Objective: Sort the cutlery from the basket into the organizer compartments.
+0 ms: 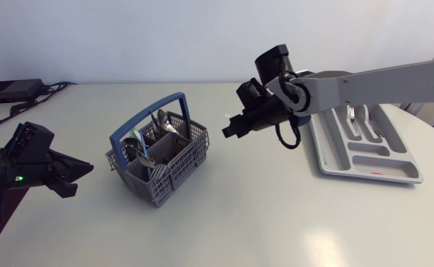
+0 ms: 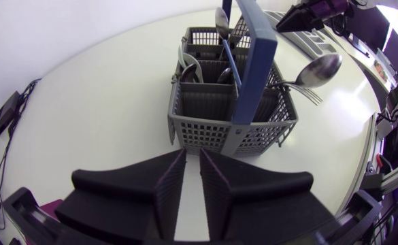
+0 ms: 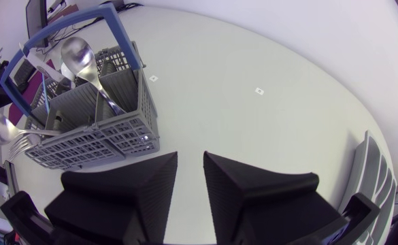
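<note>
The matte black left hand (image 1: 76,176) and right hand (image 1: 228,130) hovered empty, fingers slightly parted, either side of the grey slotted plastic basket (image 1: 173,169) with its blue handle.

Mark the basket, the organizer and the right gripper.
basket (image 1: 178,169): head view, grey front wall.
organizer (image 1: 370,162): head view, bare near compartment.
right gripper (image 3: 190,163): right wrist view, between its jaws.

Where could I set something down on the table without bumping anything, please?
Widest bare stretch: the table between its near edge and the basket and organizer. Another lies between the left jaws and the basket. Crowded: the gap between basket and organizer, where the right jaws hang, and the basket itself, full of cutlery.
</note>
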Action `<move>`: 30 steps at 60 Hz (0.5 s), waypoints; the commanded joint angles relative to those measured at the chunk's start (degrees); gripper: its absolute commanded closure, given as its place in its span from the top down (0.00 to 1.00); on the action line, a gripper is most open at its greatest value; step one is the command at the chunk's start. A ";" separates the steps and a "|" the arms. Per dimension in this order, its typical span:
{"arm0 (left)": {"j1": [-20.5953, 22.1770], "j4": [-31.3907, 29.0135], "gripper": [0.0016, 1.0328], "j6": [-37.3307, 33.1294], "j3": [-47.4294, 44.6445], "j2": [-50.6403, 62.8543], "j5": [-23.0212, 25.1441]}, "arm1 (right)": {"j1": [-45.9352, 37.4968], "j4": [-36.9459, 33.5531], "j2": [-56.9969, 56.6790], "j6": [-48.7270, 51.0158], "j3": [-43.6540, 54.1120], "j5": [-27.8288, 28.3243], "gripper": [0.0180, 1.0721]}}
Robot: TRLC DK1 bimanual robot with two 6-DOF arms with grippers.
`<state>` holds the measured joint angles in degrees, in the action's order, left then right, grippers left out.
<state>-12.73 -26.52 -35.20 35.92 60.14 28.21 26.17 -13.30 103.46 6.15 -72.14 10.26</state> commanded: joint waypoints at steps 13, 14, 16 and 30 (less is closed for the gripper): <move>-0.63 5.25 0.03 -2.94 -0.24 13.07 2.03 | 1.78 -0.41 9.83 -4.48 -10.83 3.89 0.07; -0.63 5.25 0.03 -2.94 -0.15 13.51 2.03 | 1.86 -0.50 10.18 -4.48 -11.27 3.89 0.06; -0.54 5.52 0.03 -3.03 0.46 15.45 2.12 | 2.13 -0.59 11.15 -4.57 -12.24 3.89 0.05; -0.45 8.59 0.03 -2.68 2.66 21.07 3.17 | 3.01 -1.03 16.95 -5.63 -17.86 5.91 0.05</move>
<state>-13.02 -19.00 -36.69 36.67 79.85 30.11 28.77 -13.56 117.99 2.52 -87.94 15.27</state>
